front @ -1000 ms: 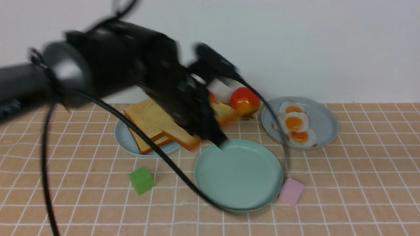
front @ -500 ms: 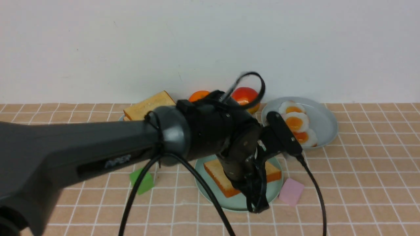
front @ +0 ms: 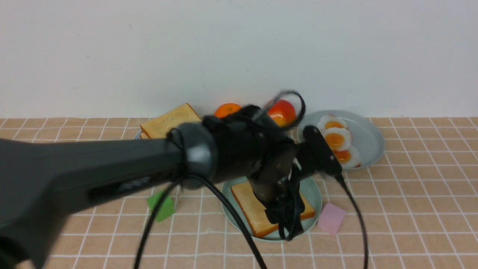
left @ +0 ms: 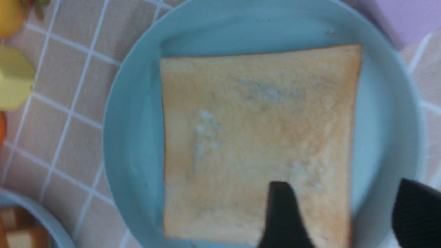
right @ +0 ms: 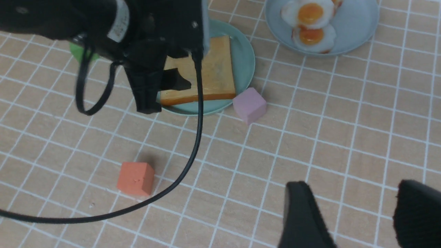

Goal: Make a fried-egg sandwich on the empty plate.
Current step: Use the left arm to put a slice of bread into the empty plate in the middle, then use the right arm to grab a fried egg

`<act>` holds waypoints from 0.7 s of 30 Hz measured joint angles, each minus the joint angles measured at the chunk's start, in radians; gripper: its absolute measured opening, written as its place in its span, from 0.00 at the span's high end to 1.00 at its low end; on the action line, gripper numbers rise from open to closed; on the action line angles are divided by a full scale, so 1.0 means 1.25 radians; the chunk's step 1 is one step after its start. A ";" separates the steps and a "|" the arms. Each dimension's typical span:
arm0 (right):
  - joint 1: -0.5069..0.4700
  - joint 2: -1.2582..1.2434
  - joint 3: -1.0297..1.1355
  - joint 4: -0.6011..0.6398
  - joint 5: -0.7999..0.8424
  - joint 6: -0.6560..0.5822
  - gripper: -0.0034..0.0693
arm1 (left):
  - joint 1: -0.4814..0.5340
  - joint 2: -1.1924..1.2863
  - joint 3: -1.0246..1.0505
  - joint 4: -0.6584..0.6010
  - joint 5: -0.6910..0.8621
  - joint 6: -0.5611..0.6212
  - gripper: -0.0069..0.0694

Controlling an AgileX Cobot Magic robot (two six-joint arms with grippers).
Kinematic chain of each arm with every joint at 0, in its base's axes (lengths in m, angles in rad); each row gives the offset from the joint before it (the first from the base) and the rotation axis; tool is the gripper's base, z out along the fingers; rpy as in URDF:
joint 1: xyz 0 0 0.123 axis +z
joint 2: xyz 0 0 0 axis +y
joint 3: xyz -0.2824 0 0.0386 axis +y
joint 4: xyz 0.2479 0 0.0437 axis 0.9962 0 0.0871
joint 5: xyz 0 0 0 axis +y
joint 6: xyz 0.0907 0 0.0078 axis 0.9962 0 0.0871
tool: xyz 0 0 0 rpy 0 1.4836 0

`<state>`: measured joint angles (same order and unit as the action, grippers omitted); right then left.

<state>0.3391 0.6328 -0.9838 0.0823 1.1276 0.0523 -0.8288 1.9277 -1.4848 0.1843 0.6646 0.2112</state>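
The mint-green plate point(front: 314, 192) sits in the middle of the table with one plain toast slice point(front: 251, 207) lying flat on it; both also show in the left wrist view, plate point(left: 127, 137) and toast point(left: 255, 137). No assembled fried-egg sandwich is in view. My left gripper point(front: 287, 228) hovers over the toast's near edge, open and empty point(left: 344, 213). Three fried eggs point(front: 336, 140) lie on a grey-blue plate point(front: 369, 138) at the back right. More toast point(front: 168, 121) is stacked at the back left. My right gripper point(right: 358, 213) is open and empty above the tablecloth, nearer the front.
An apple point(front: 282, 112) and an orange point(front: 226, 109) sit by the back wall. A green cube point(front: 161, 206) lies left of the mint-green plate, and a pink cube point(front: 331, 218) touches its right front rim. An orange-red cube point(right: 135, 179) lies nearer the front. My left arm's cable point(right: 198, 131) trails over the table.
My left gripper carried a toast slice from the back-left stack to the mint-green plate and let it go. The toast now lies flat and has shifted slightly toward the front.
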 joint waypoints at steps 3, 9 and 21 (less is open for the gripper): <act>0.000 0.071 -0.001 -0.002 -0.005 0.027 0.41 | 0.000 -0.094 0.000 -0.050 0.018 -0.089 0.30; -0.010 0.293 -0.006 -0.036 -0.115 0.041 0.41 | 0.000 -0.377 0.025 -0.063 0.082 -0.247 0.65; -0.196 0.719 -0.176 0.183 -0.332 -0.078 0.41 | 0.000 -0.915 0.493 -0.061 -0.120 -0.351 0.93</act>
<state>0.0936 1.5313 -1.2044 0.3106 0.7122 -0.0456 -0.8288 0.7844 -0.8684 0.1077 0.5146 -0.2281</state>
